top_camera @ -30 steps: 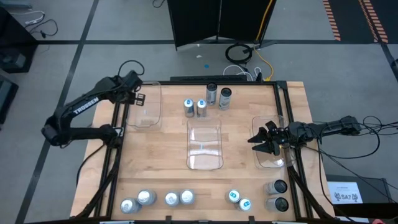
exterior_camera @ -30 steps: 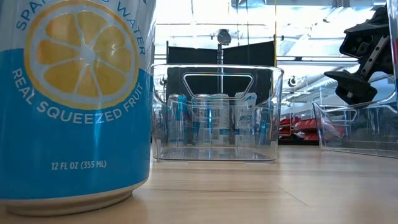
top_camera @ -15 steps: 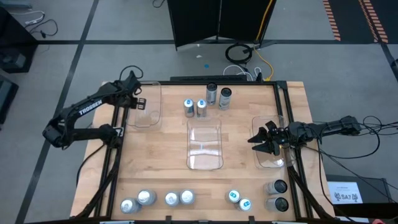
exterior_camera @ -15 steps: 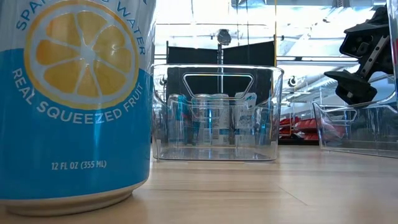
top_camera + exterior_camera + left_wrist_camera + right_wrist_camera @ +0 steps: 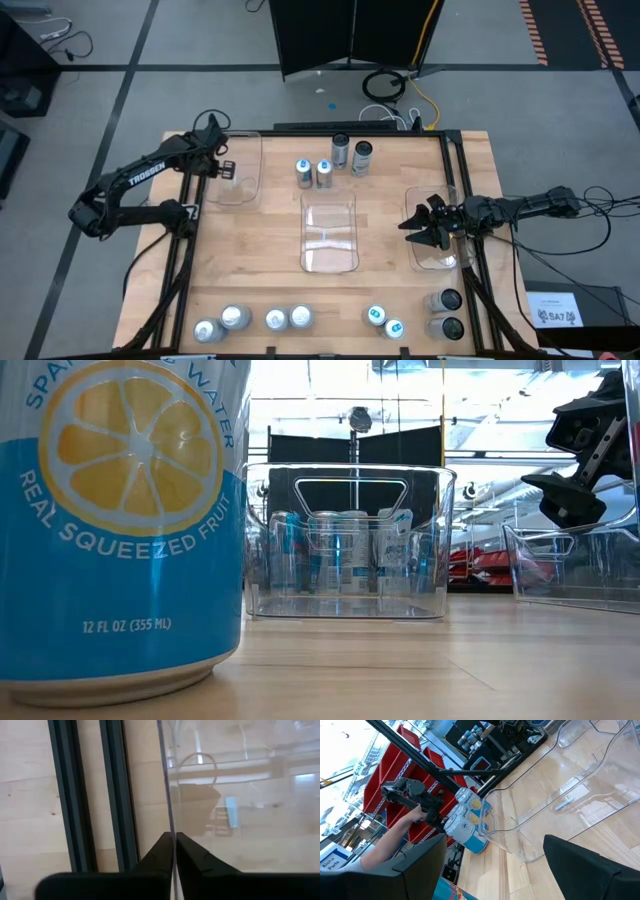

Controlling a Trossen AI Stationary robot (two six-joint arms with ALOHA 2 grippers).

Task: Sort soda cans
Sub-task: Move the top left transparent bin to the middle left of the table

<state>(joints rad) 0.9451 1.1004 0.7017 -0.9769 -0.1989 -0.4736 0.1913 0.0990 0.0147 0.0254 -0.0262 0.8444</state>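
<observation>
Soda cans stand upright in two groups. At the far edge are two blue-topped cans (image 5: 313, 172) and two dark cans (image 5: 351, 154). Along the near edge are several silver-topped cans (image 5: 254, 321), two blue-topped cans (image 5: 384, 320) and two dark cans (image 5: 446, 312). One can (image 5: 120, 520) fills the low view's left side. My left gripper (image 5: 226, 168) is shut at the left clear bin (image 5: 238, 170). My right gripper (image 5: 416, 230) hangs open above the right clear bin (image 5: 437, 250), touching nothing. My left gripper pinches the left bin's outer side wall (image 5: 169, 805) between its two fingers (image 5: 192, 857), one inside the bin and one outside. The fingers come from above, pointing down, over the wall's top rim. The bin rests flat on the table.
A third clear bin (image 5: 329, 233) stands in the table's middle, holding nothing. Black frame rails (image 5: 183, 250) run along both table sides. Bare wood lies between the bins and the near can row. A person's arm (image 5: 395, 837) shows beyond the table in the right wrist view.
My left gripper has moved down over the left bin's wall. The left bin has shifted slightly to the right; the other bins, the cans and my right arm have stayed where they were.
</observation>
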